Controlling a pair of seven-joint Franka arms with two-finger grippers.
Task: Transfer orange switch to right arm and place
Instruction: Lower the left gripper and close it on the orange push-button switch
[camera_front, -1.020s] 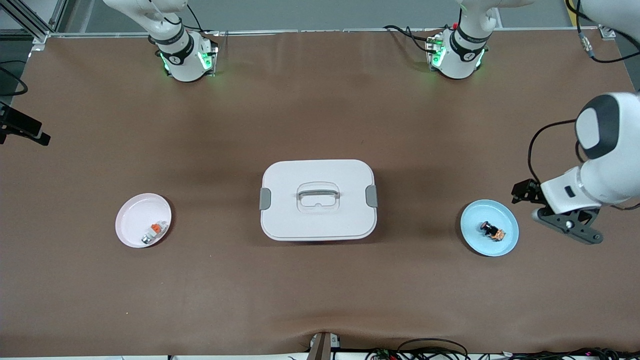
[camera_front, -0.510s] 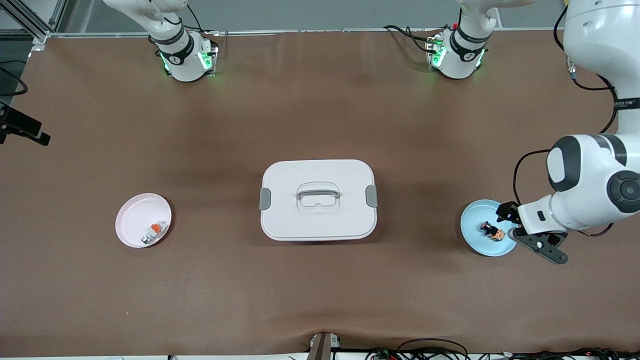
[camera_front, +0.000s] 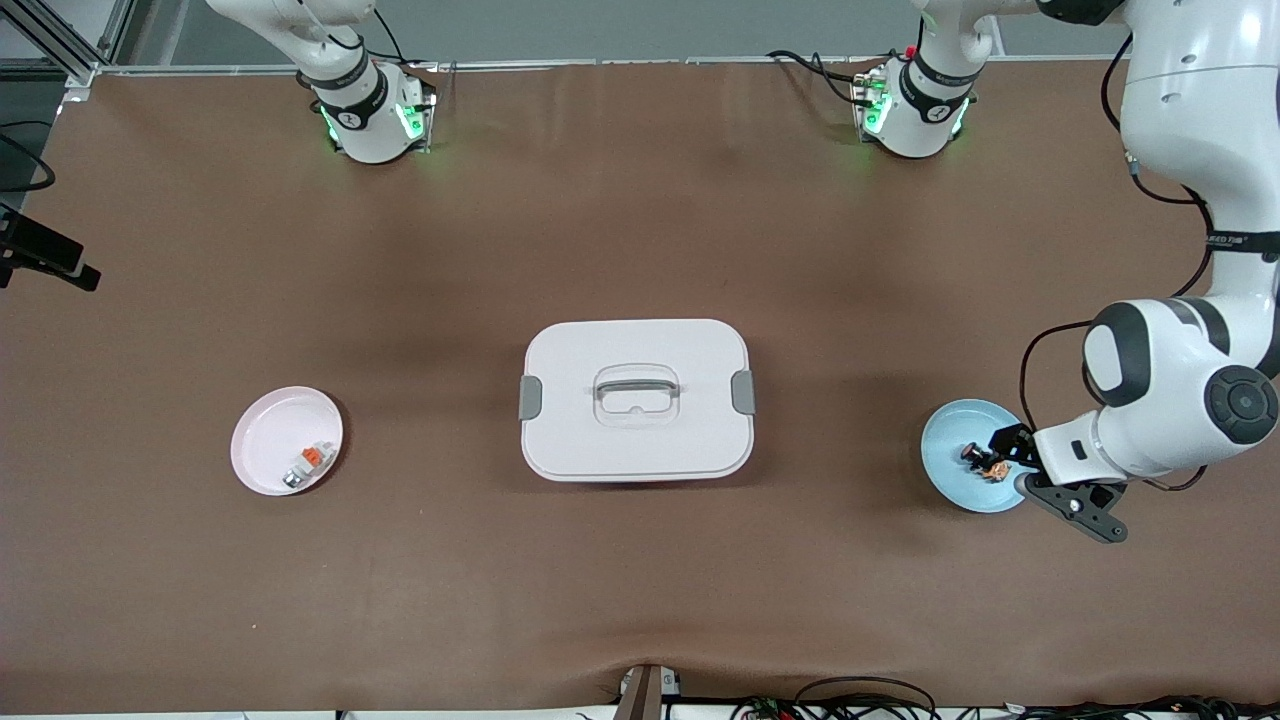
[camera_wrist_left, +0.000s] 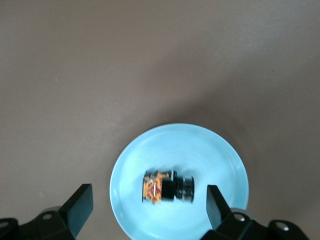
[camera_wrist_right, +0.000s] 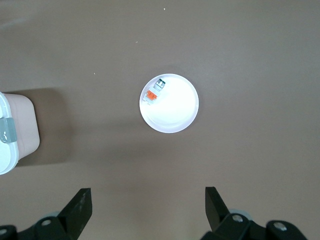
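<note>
Switch (camera_wrist_left: 167, 186), the orange switch, lies on its side in the blue plate (camera_wrist_left: 210, 150) directly beneath the left hand (camera_wrist_left: 147, 207) (fingers spread wide, gripping nothing).

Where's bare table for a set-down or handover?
Bare brown table between the white box and each plate, and between box and arm bases. Crowded only at the blue plate: open left gripper over the orange switch. Right gripper waits high, open.

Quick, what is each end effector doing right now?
Left end effector: open, empty, over the small black-and-orange switch on the round light-blue plate.
Right end effector: open, empty.
</note>
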